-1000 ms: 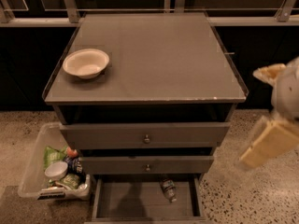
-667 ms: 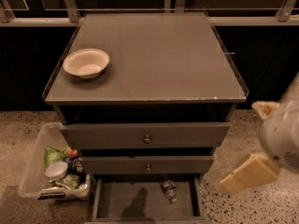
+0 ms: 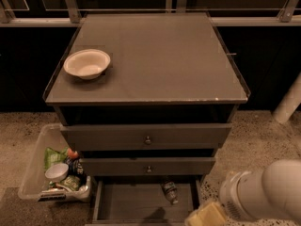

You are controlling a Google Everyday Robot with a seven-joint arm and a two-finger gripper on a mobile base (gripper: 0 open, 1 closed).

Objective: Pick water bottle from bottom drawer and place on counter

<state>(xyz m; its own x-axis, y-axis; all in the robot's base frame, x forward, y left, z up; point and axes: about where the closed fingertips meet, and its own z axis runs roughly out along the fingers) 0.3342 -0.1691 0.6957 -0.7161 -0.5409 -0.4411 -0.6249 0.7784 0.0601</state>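
Observation:
The water bottle [image 3: 170, 191] lies on the flat floor of the open bottom drawer [image 3: 127, 204], near its back right, partly under the middle drawer's front. The counter [image 3: 155, 55] is the broad grey-brown cabinet top above. My arm enters at the lower right, and the gripper [image 3: 207, 216] is at the bottom edge, just right of the drawer's front right corner and lower than the bottle. Only its pale upper part shows.
A white bowl [image 3: 87, 63] sits on the counter's left side. Two knobbed drawers [image 3: 147, 138] stand slightly open above the bottom one. A clear bin [image 3: 54, 166] of snack packets is on the floor at the left. A white pole [image 3: 288, 102] stands at the right.
My arm has dropped from the right side of the cabinet down and leftwards, to the bottom drawer's front right corner. The bottle and bowl have not moved.

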